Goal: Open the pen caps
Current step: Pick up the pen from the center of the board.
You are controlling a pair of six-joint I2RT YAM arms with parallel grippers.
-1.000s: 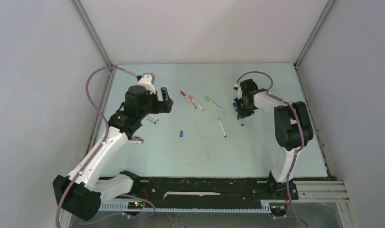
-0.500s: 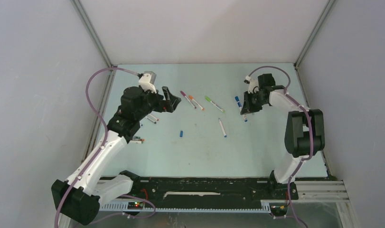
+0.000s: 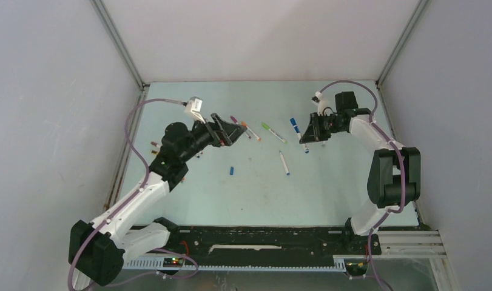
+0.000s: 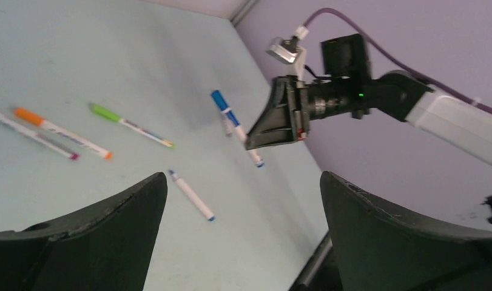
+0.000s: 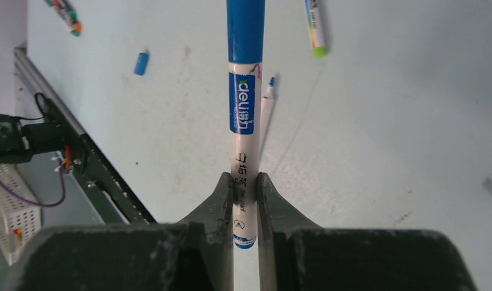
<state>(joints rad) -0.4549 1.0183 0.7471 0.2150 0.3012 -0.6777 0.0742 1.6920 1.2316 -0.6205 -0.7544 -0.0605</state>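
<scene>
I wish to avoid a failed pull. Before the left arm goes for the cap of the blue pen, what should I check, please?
1. Right gripper shut on the blue pen: ok, it pinches the barrel near the rear end.
2. Blue cap on the pen and clear of that grip: ok.
3. Left gripper open, with nothing in it: ok.
4. Left gripper placed around the blue cap: not ok, it is apart from the cap.
5. Right grip firm enough to resist a pull: cannot tell.
</scene>
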